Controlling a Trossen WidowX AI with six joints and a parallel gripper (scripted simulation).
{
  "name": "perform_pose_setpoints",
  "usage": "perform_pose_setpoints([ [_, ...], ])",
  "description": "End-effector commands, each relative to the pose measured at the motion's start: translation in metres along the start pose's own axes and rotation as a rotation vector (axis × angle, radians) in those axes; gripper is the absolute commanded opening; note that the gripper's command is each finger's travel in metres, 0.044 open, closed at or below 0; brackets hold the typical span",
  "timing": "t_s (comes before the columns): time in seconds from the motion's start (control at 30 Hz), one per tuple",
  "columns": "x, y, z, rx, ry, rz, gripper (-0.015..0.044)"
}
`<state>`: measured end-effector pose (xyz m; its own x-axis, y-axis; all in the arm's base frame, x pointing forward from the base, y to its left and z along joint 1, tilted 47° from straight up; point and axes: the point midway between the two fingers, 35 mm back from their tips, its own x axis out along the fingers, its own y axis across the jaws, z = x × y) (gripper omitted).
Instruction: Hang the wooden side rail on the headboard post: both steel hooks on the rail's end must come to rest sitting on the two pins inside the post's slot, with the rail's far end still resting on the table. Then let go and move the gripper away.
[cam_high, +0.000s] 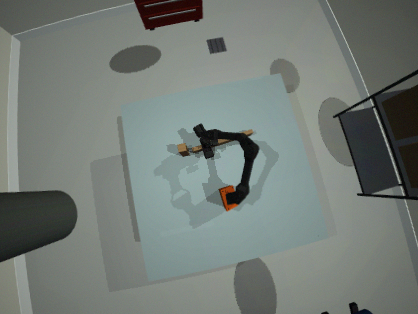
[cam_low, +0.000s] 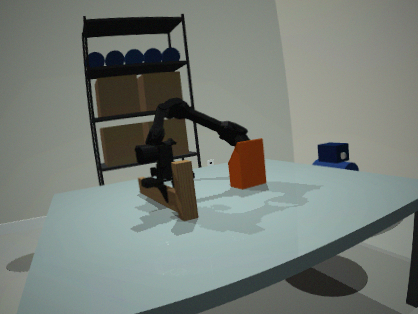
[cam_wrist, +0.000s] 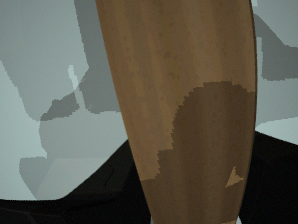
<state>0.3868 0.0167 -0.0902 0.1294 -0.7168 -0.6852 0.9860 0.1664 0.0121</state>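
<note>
Standing nearest in the exterior view, the upright headboard post (cam_low: 184, 189) is seen on the pale counter (cam_low: 280, 235), and the wooden side rail (cam_low: 156, 192) is laid low just behind it, running away toward the far left with its end close against the post. The gripper (cam_low: 159, 181) is brought down from above onto the rail near that post end, and its jaws are closed partway on the wood, so the rail is held; in the wrist view the rail (cam_wrist: 193, 110) fills the frame between the dark gripper bodies. From above, the rail (cam_high: 239, 136) is seen stretched across the counter under the arm, its far end resting on the surface. The steel hooks and the pins in the slot cannot be made out, so whether any hook is seated cannot be told. The step in hand is judged to be securing the grasp before lifting. It would be done well if only the post end were raised, kept level across its width, carried above the pins and then lowered straight so both hooks drop together. Farther back, the orange base block (cam_low: 247, 164) and the shelf rack (cam_low: 90, 107) are well apart from the work.
</note>
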Motion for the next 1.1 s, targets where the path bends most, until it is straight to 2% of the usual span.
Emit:
perform_pose_setpoints([
  [0.0, 0.0004, 0.0000, 0.0004, -0.003, -0.003, 0.001, 0.0000],
  [1.07, -0.0012, -0.0016, -0.0004, 0.110, -0.003, 0.001, 0.0000],
])
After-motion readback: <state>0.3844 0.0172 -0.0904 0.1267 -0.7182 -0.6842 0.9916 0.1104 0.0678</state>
